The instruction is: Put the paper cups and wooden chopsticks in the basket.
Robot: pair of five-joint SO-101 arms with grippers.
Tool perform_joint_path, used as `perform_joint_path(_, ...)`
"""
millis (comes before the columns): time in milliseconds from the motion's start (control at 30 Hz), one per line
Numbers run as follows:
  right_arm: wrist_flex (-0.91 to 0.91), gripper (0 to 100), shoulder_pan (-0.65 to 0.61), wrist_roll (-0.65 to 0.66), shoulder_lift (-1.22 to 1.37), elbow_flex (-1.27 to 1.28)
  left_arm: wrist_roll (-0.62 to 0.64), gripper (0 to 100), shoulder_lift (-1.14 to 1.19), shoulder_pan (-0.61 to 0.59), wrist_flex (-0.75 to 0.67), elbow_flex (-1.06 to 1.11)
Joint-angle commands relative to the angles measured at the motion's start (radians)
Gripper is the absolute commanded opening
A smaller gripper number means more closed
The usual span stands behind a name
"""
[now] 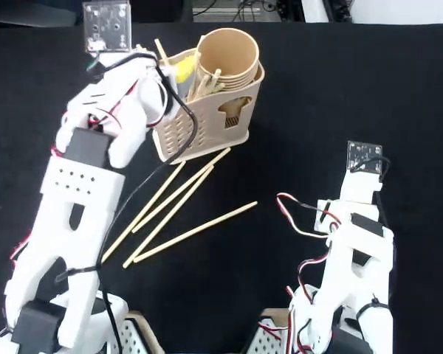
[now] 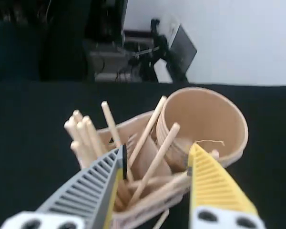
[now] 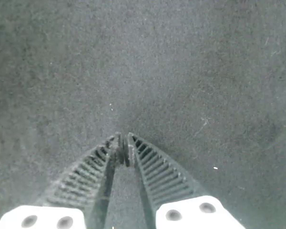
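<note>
Scanning black cloth (image 1: 369, 88) below a white wall (image 2: 238, 33), we see four chopsticks (image 1: 195, 231) lying slantwise, tips toward the basket (image 1: 199, 133) of cups (image 1: 227, 51); left gripper (image 2: 157, 152) gapes over it, right gripper (image 3: 123, 143) closed empty.

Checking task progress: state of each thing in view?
basket, upright on table, part filled.
paper cups, stacked, inside basket.
chopsticks in basket, standing on end.
loose chopsticks, four, lying on table outside basket.
left gripper, jaws open, over basket.
right gripper, jaws shut, empty, over table.
</note>
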Motion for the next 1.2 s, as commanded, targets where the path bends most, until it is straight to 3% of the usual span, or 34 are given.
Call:
perform_joint_path(0, -0.018, 2.5, -0.011, 0.003, 0.007, -0.025, -0.06, 23, 0.002, 0.008, 0.321, -0.213)
perform_joint_path(267, -0.018, 2.5, -0.011, 0.003, 0.007, -0.027, -0.31, 23, 0.0, 0.007, 0.795, -0.2)
perform_joint_path(433, -0.018, 2.5, -0.011, 0.003, 0.007, -0.027, -0.381, 23, -0.009, 0.005, 0.861, -0.033)
perform_joint_path(600, -0.018, 2.5, -0.011, 0.003, 0.007, -0.025, -0.503, 23, -0.021, -0.001, 0.713, 0.303)
perform_joint_path(833, -0.018, 2.5, -0.011, 0.003, 0.007, -0.025, -0.548, 23, -0.199, -0.058, 0.397, 0.728)
perform_joint_path(1167, -0.018, 2.4, -0.011, 0.003, 0.007, -0.025, -0.551, 23, -0.238, -0.05, 0.163, 0.857)
